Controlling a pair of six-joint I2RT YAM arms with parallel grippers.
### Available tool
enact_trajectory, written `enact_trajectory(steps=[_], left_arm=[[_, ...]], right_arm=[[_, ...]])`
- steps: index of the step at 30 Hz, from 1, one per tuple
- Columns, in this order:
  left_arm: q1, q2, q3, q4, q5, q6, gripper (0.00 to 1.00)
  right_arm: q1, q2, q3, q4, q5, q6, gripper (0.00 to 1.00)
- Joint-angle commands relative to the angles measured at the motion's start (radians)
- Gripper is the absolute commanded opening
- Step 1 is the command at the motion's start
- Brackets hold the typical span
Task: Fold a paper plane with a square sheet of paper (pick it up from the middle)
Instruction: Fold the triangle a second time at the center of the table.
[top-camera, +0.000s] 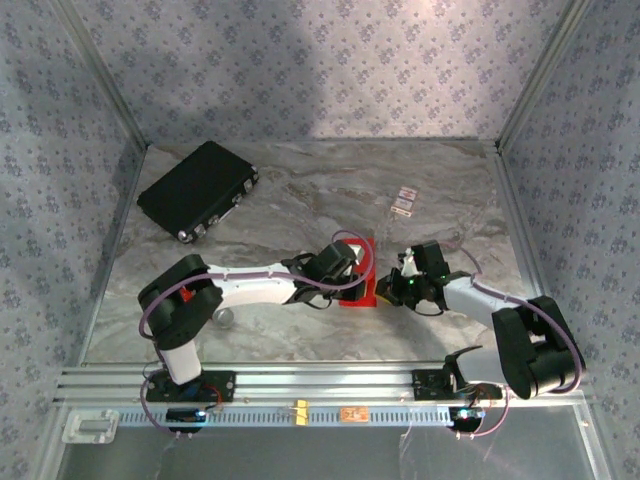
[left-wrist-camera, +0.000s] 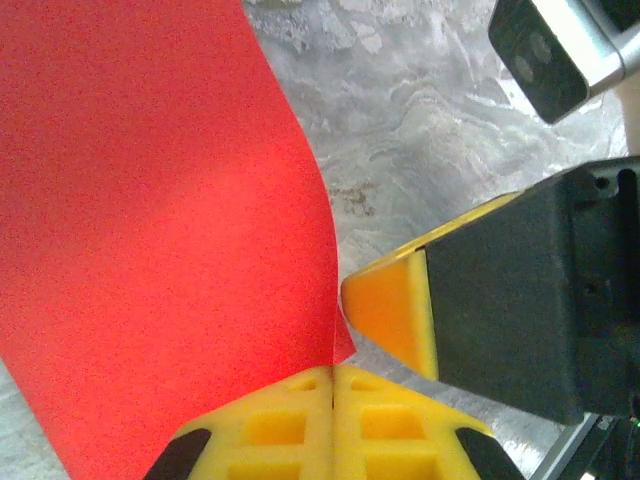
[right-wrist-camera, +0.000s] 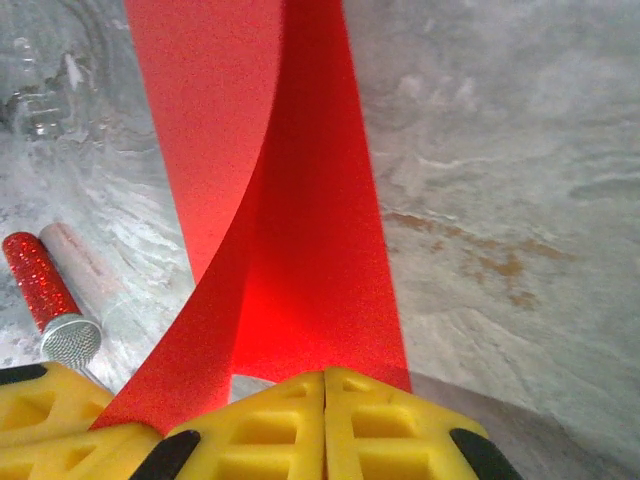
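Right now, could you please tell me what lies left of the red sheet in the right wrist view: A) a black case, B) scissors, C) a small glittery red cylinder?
C: a glittery red cylinder with a grey mesh end lies beside the red sheet.

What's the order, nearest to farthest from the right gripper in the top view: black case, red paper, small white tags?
1. Red sheet of paper: pinched in the left gripper, at table centre.
2. Small white tags: beyond the gripper, toward the back right.
3. Black case: far off at the back left.
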Motion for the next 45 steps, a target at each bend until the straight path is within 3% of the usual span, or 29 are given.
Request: enact_trajectory(steps=[1, 10, 16, 29, 39, 45], left_arm=[[0.009, -0.042, -0.017, 0.045, -0.02, -0.039, 0.0], [0.046, -0.013, 0.004, -0.006, 0.024, 0.044, 0.0], [0.065, 0.022, 0.033, -0.033, 0.075, 0.11, 0.03], [0.086, 0.075, 0.098, -0.05, 0.133, 0.169, 0.12], [0.103, 0.088, 0.105, -0.066, 0.149, 0.199, 0.01], [0.104, 0.083, 0.098, -0.065, 0.152, 0.205, 0.0]], right_arm=[[0.003, 0.023, 0.004, 0.033, -0.048, 0.019, 0.08], [0.035, 0.082, 0.028, 0.068, -0.033, 0.037, 0.08], [0.042, 0.121, 0.063, -0.04, 0.059, -0.015, 0.08], [0.038, 0.111, 0.065, 0.011, -0.001, 0.0, 0.08], [0.031, 0.111, 0.068, 0.025, -0.009, 0.007, 0.08], [0.035, 0.122, 0.078, 0.051, -0.004, 0.024, 0.08]])
